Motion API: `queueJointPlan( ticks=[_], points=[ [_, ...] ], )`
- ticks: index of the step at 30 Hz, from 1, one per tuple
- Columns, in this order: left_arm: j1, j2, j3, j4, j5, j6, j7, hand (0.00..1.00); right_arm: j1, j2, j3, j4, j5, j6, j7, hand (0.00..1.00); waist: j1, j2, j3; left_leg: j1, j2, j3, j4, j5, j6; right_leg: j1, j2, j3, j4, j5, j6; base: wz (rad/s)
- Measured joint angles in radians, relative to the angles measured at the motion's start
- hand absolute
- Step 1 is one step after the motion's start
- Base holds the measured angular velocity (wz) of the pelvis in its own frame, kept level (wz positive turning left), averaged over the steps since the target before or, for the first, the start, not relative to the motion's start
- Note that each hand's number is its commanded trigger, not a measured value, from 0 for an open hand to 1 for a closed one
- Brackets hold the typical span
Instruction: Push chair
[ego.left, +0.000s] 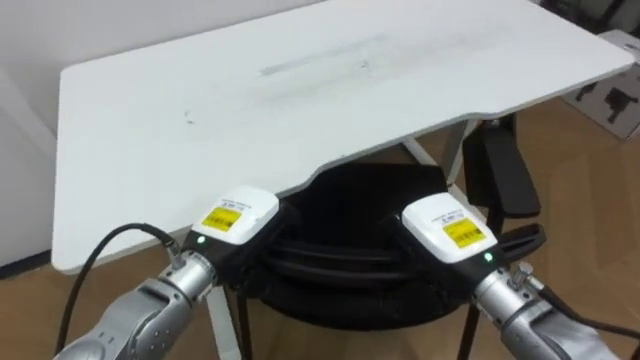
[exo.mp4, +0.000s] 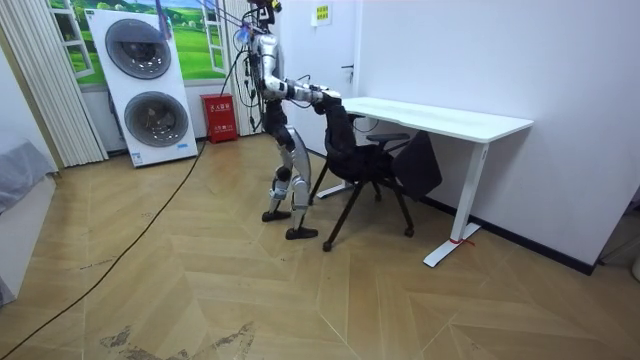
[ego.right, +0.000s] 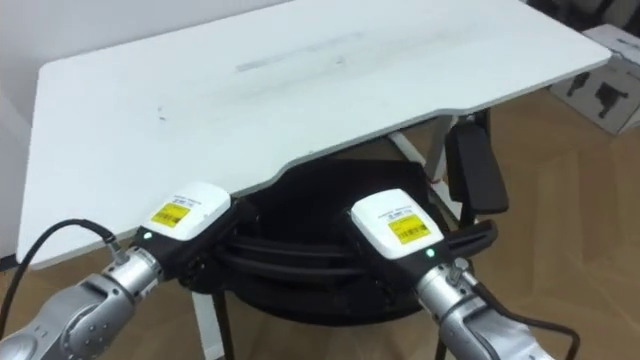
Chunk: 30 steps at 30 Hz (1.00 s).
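Note:
A black chair (ego.left: 350, 262) stands in front of me, its seat tucked partly under the white desk (ego.left: 300, 90). Its top rail runs between my hands, and one armrest (ego.left: 505, 170) shows on the right. My left hand (ego.left: 236, 216) rests on the left end of the backrest's top, my right hand (ego.left: 450, 226) on the right end. Only the white backs of both hands show; what lies past them is lost against the dark chair. In the room view I stand upright behind the chair (exo.mp4: 362, 158), both arms stretched forward to its back (exo.mp4: 333, 110).
The desk (exo.mp4: 440, 118) stands against a white wall, with a dark panel of the chair under it. Behind me are two stacked washing machines (exo.mp4: 145, 85) and a red box (exo.mp4: 220, 118). A white box (ego.left: 612, 98) lies on the wooden floor at the right.

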Motion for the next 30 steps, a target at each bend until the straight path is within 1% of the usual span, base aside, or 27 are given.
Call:
queueJointPlan(
  ticks=[1,3,4,5,7,8,10,11,13,14,15,17,19,21,23,24,25,26,27,28,29,30],
  points=[
    [0.0,0.0,0.0,-0.008,0.004,0.0,-0.007,1.0,0.0,0.0,-0.003,0.0,0.0,-0.002,0.001,1.0,0.008,-0.002,0.001,0.002,0.011,-0.005,-0.003,0.0,-0.01,0.002,0.009,-0.01,0.0,-0.008,-0.007,0.08],
    [0.0,0.006,0.002,-0.016,0.003,0.001,-0.013,1.0,-0.001,-0.002,-0.003,0.0,0.0,-0.006,0.003,1.0,0.008,-0.007,0.0037,0.002,0.019,-0.031,-0.004,0.002,-0.026,0.009,0.012,-0.035,0.007,-0.025,-0.016,0.28],
    [0.0,0.008,0.011,-0.02,0.003,0.0,-0.018,1.0,-0.008,-0.001,-0.003,0.0,0.0,-0.01,0.014,1.0,0.009,-0.015,0.0064,0.001,0.029,-0.033,-0.003,0.002,-0.036,0.009,0.008,-0.051,0.021,-0.038,-0.025,0.34],
    [0.0,0.01,0.014,-0.022,0.003,0.0,-0.022,1.0,-0.011,0.002,-0.002,0.0,0.0,-0.011,0.021,1.0,0.008,-0.018,0.0061,0.0,0.033,-0.033,-0.003,0.004,-0.04,0.009,0.008,-0.059,0.025,-0.045,-0.029,0.36],
    [-0.012,0.013,0.019,-0.023,0.005,0.0,-0.033,1.0,-0.014,0.015,-0.003,0.0,-0.002,-0.01,0.028,1.0,-0.003,-0.035,0.0053,-0.018,0.055,-0.027,0.009,0.009,-0.059,0.008,0.004,-0.103,0.04,-0.064,-0.046,0.48],
    [-0.014,0.013,0.021,-0.023,0.006,-0.001,-0.035,1.0,-0.014,0.017,-0.005,0.0,-0.002,-0.01,0.028,1.0,-0.008,-0.036,0.0039,-0.027,0.063,-0.018,0.018,0.011,-0.062,0.009,0.004,-0.116,0.039,-0.066,-0.049,0.62],
    [-0.033,0.013,0.018,-0.023,0.006,0.0,-0.048,1.0,-0.015,0.019,-0.01,0.0,-0.002,-0.01,0.026,1.0,-0.023,-0.042,0.0032,-0.053,0.082,0.011,0.037,0.021,-0.077,0.011,0.001,-0.157,0.038,-0.073,-0.059,0.52],
    [-0.034,0.011,0.018,-0.023,0.007,0.001,-0.05,1.0,-0.015,0.018,-0.011,0.0,-0.002,-0.01,0.026,1.0,-0.024,-0.043,0.0032,-0.055,0.082,0.011,0.036,0.024,-0.079,0.013,0.0,-0.165,0.037,-0.074,-0.061,0.37],
    [-0.036,0.0,0.019,-0.023,0.02,0.002,-0.052,1.0,-0.015,0.014,-0.021,0.0,-0.016,-0.016,0.027,1.0,-0.051,-0.048,0.0039,-0.055,0.079,0.022,0.008,0.044,-0.081,0.024,-0.025,-0.216,0.032,-0.079,-0.065,0.46],
    [-0.037,-0.002,0.018,-0.023,0.026,0.002,-0.052,1.0,-0.015,0.014,-0.021,0.0,-0.021,-0.018,0.027,1.0,-0.054,-0.05,0.0028,-0.052,0.078,0.029,-0.003,0.052,-0.081,0.025,-0.027,-0.217,0.028,-0.079,-0.065,0.34],
    [-0.037,-0.009,0.016,-0.022,0.033,0.008,-0.052,1.0,-0.015,0.014,-0.021,0.0,-0.03,-0.02,0.027,1.0,-0.054,-0.051,0.002,-0.044,0.079,0.045,-0.022,0.067,-0.08,0.034,-0.027,-0.221,0.009,-0.071,-0.064,0.2],
    [-0.034,-0.017,0.013,-0.019,0.037,0.012,-0.052,1.0,-0.014,0.012,-0.022,0.0,-0.039,-0.019,0.029,1.0,-0.068,-0.051,0.0017,-0.033,0.08,0.066,-0.05,0.082,-0.077,0.052,-0.032,-0.238,-0.015,-0.063,-0.061,0.22],
    [-0.033,-0.022,0.007,-0.016,0.037,0.015,-0.052,1.0,-0.013,0.008,-0.021,0.0,-0.041,-0.018,0.035,1.0,-0.075,-0.05,0.0011,-0.017,0.078,0.09,-0.087,0.104,-0.072,0.07,-0.032,-0.24,-0.049,-0.05,-0.053,0.17],
    [-0.033,-0.022,0.007,-0.016,0.037,0.015,-0.053,1.0,-0.011,0.007,-0.022,-0.001,-0.041,-0.018,0.035,1.0,-0.071,-0.046,-0.0016,-0.015,0.077,0.093,-0.103,0.11,-0.07,0.072,-0.028,-0.237,-0.066,-0.041,-0.05,0.03],
    [-0.031,-0.025,0.007,-0.015,0.038,0.017,-0.053,1.0,-0.011,0.011,-0.022,-0.003,-0.041,-0.018,0.039,1.0,-0.066,-0.04,-0.0059,-0.015,0.076,0.093,-0.117,0.118,-0.069,0.075,-0.022,-0.232,-0.084,-0.029,-0.049,0.0],
    [-0.026,-0.027,0.007,-0.013,0.038,0.022,-0.053,1.0,-0.011,0.01,-0.022,-0.005,-0.041,-0.019,0.044,1.0,-0.064,-0.034,-0.0102,-0.011,0.075,0.093,-0.128,0.123,-0.068,0.079,-0.017,-0.232,-0.095,-0.021,-0.052,0.0],
    [-0.022,-0.027,0.007,-0.01,0.038,0.025,-0.053,1.0,-0.01,0.013,-0.021,-0.005,-0.041,-0.019,0.048,0.9,-0.061,-0.03,-0.0125,0.002,0.071,0.093,-0.149,0.132,-0.068,0.086,-0.017,-0.231,-0.104,-0.016,-0.053,0.0],
    [-0.02,-0.027,0.007,-0.01,0.038,0.027,-0.053,0.71,-0.009,0.015,-0.021,-0.005,-0.041,-0.02,0.049,0.75,-0.059,-0.029,-0.0135,0.007,0.069,0.094,-0.159,0.136,-0.068,0.086,-0.017,-0.23,-0.104,-0.015,-0.054,0.0],
    [-0.019,-0.028,0.007,-0.01,0.038,0.031,-0.053,0.54,-0.009,0.019,-0.021,-0.007,-0.041,-0.019,0.05,0.65,-0.05,-0.028,-0.0137,0.017,0.064,0.098,-0.178,0.144,-0.068,0.086,-0.019,-0.226,-0.105,-0.014,-0.054,-0.04],
    [-0.019,-0.028,0.007,-0.01,0.038,0.033,-0.053,0.0,-0.009,0.02,-0.021,-0.011,-0.041,-0.017,0.055,0.4,-0.043,-0.027,-0.0141,0.021,0.063,0.1,-0.188,0.148,-0.068,0.085,-0.019,-0.225,-0.106,-0.014,-0.053,-0.03],
    [-0.019,-0.028,0.007,-0.01,0.038,0.034,-0.053,0.0,-0.009,0.021,-0.021,-0.013,-0.041,-0.017,0.056,0.23,-0.041,-0.027,-0.0142,0.022,0.063,0.1,-0.192,0.149,-0.068,0.085,-0.019,-0.225,-0.107,-0.014,-0.053,0.0],
    [-0.019,-0.028,0.008,-0.011,0.037,0.036,-0.053,0.0,-0.009,0.024,-0.021,-0.017,-0.041,-0.012,0.06,0.03,-0.036,-0.026,-0.015,0.022,0.063,0.1,-0.195,0.151,-0.069,0.085,-0.019,-0.226,-0.108,-0.013,-0.055,0.0]
  ],
)
